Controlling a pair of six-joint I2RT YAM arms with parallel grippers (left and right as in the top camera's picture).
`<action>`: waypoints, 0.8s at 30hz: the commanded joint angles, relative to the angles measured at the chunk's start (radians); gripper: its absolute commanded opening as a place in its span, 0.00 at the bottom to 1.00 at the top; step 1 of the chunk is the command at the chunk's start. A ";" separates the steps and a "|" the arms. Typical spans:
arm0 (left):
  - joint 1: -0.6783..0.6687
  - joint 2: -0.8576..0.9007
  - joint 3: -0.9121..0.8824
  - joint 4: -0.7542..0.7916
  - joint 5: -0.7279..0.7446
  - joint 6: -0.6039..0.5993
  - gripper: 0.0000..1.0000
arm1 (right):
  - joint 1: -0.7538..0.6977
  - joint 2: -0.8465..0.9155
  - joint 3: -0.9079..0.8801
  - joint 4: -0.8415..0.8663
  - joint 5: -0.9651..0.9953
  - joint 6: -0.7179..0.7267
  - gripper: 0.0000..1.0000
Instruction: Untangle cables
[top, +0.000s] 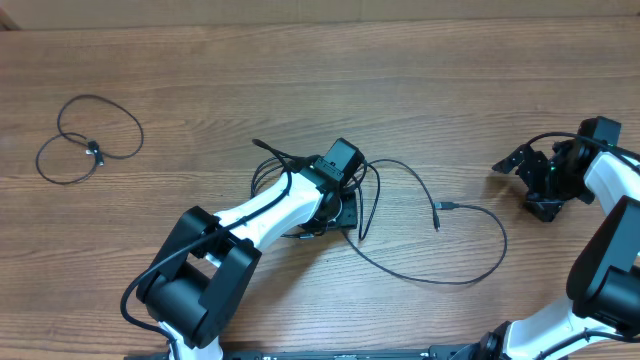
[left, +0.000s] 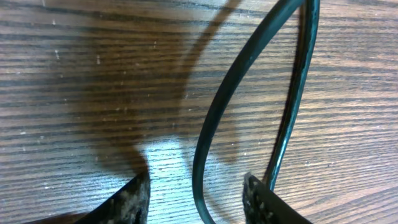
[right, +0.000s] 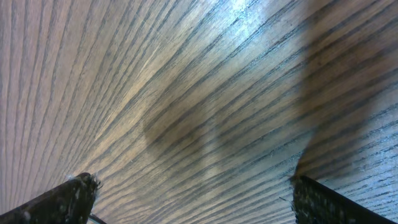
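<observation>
A tangle of thin black cables (top: 372, 200) lies mid-table, with one long strand curving right past a small plug (top: 450, 206). My left gripper (top: 338, 208) sits low over the tangle's left part. In the left wrist view its fingers (left: 138, 198) stand apart, so the left gripper (left: 196, 180) is open. One strand of a cable loop (left: 208, 134) runs loose between them and the other strand passes behind the right finger. A separate looped cable (top: 90, 140) lies at the far left. My right gripper (top: 522, 188) is open at the far right, over bare wood (right: 193, 183).
The wooden table (top: 300, 70) runs to just below the top edge of the overhead view. Both arm bases stand along the front edge, the left one (top: 190, 290) and the right one (top: 600, 290).
</observation>
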 joint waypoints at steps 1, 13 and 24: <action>-0.006 0.002 -0.013 0.003 -0.014 -0.010 0.52 | -0.002 0.002 0.024 0.004 0.006 -0.005 1.00; -0.006 0.002 -0.026 0.023 -0.044 -0.044 0.46 | -0.002 0.002 0.024 0.004 0.006 -0.005 1.00; -0.007 0.002 -0.029 0.038 -0.044 -0.043 0.29 | -0.002 0.002 0.024 0.004 0.006 -0.005 1.00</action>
